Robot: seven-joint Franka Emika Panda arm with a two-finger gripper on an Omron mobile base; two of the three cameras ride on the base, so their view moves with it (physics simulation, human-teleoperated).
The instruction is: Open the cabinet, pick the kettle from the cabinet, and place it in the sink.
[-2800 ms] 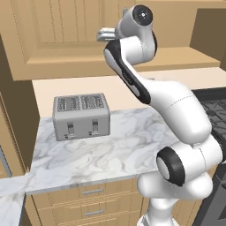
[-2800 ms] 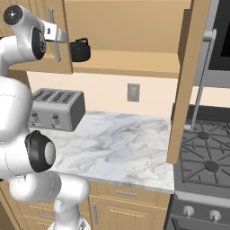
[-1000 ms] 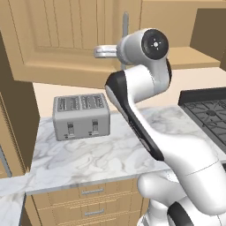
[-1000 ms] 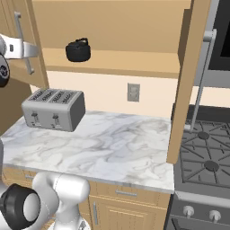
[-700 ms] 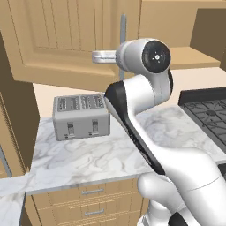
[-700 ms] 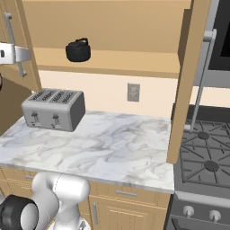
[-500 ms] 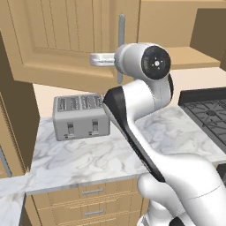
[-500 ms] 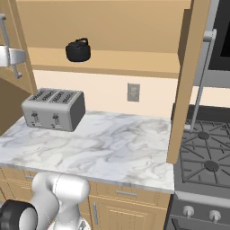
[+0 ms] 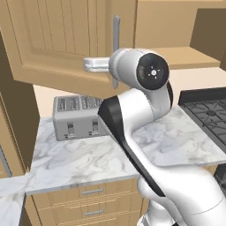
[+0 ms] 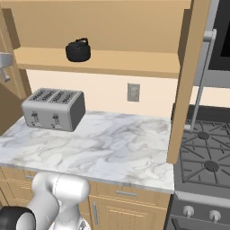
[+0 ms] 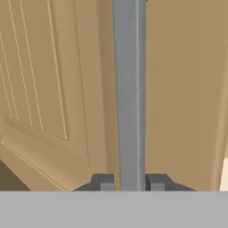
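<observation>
Since the earlier frames the cabinet (image 9: 66, 44) door has swung further out. The gripper (image 11: 129, 181) is clenched on its vertical silver handle (image 11: 128, 93), the bar running straight up between the jaws. The kettle (image 10: 78, 50) sits on the open shelf's left end, above the toaster (image 10: 54, 109).

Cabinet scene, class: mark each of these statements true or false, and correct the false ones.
1. The kettle sits on the cabinet shelf. True.
2. The claw is shut on the door's handle. True.
3. The toaster stands on the stove. False: it stands on the marble counter, left of the stove.
4. The kettle is white. False: it is black.
5. The left cabinet door is swung open. True: the shelf behind it is exposed in the right base view.
</observation>
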